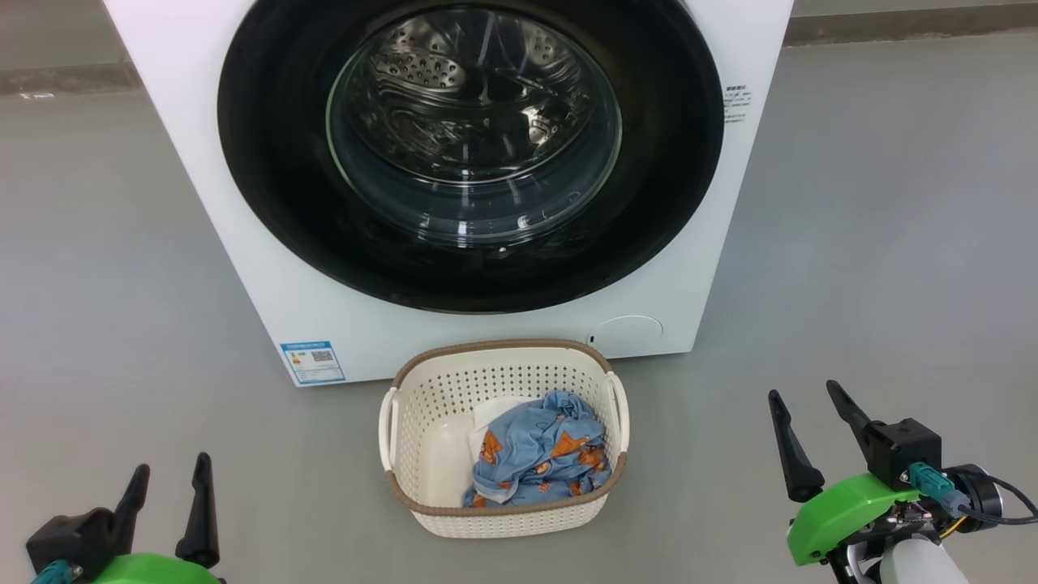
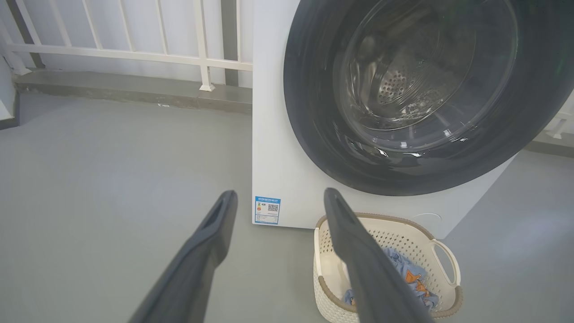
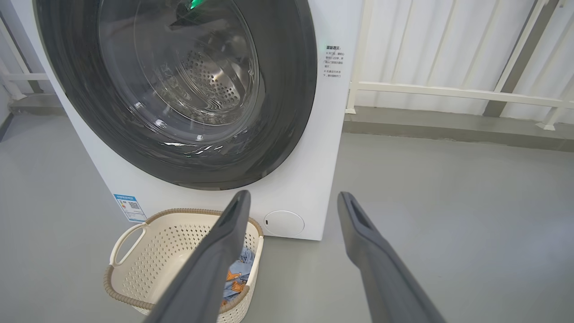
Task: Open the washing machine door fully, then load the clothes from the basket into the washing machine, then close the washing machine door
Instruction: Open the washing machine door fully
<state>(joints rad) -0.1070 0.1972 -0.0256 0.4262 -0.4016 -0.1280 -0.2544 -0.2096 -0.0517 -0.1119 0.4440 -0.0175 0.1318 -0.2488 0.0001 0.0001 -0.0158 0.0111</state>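
The white washing machine (image 1: 243, 243) stands on the floor ahead with its round black-framed door (image 1: 470, 154) flat against the front, the steel drum visible through the glass. Right before it sits the cream basket (image 1: 422, 422) with light blue bear-print clothes (image 1: 539, 450) and a bit of white fabric inside. My left gripper (image 1: 166, 474) is at the lower left, open and holding nothing. My right gripper (image 1: 807, 399) is at the lower right, open too, well apart from basket and door. The wrist views show the door (image 2: 403, 98) (image 3: 179, 89) and the basket (image 2: 444, 251) (image 3: 134, 260) beyond each gripper's spread fingers.
Grey floor (image 1: 892, 243) spreads on both sides of the machine. A white railing (image 2: 134, 49) (image 3: 448, 89) on a low concrete kerb runs behind it. A blue label sticker (image 1: 312, 361) and a small round flap (image 1: 626, 332) mark the machine's lower front.
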